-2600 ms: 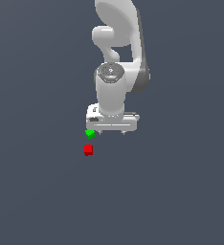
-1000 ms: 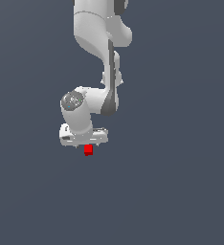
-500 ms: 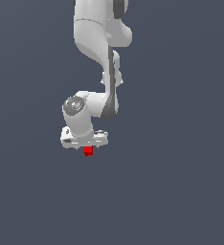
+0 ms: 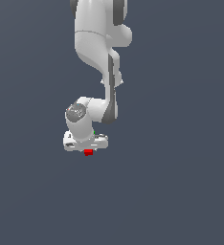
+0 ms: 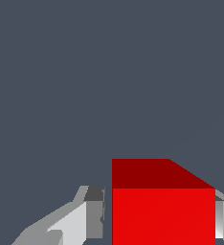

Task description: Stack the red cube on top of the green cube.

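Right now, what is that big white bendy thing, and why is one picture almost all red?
The white thing is a robot arm in a computer simulation. One picture looks at it from outside. The other comes from a camera on its wrist, very close up. At the arm's end is a gripper, like a two-finger hand. A small red cube sits between its fingers, with a gap on one side, so I cannot tell if it is squeezed yet. A speck of green cube peeks out behind the gripper.
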Available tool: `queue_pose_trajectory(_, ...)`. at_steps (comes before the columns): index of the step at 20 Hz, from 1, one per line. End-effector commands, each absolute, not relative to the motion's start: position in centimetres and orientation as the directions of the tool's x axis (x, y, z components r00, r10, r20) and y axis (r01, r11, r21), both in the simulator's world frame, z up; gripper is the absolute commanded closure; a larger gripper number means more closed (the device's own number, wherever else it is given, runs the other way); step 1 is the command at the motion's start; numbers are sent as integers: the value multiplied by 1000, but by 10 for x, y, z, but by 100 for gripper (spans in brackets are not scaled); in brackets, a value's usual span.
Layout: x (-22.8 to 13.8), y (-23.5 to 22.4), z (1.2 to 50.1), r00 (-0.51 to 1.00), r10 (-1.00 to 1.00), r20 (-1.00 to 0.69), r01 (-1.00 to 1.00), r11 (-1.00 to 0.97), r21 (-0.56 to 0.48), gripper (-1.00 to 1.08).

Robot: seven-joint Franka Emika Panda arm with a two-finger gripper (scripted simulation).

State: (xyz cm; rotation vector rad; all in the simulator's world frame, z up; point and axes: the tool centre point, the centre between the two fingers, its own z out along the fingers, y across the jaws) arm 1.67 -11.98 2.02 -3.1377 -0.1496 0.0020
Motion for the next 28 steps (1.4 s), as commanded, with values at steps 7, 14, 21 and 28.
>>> queue_pose_trajectory(7, 17, -120, 20, 995, 95, 0, 95, -995, 0, 108)
queue_pose_trajectory(14, 17, -120, 25, 996, 95, 0, 95, -996, 0, 108)
queue_pose_trajectory(21, 16, -120, 58, 996, 95, 0, 95, -996, 0, 108)
queue_pose_trajectory(28, 16, -120, 104, 995, 95, 0, 95, -995, 0, 108)
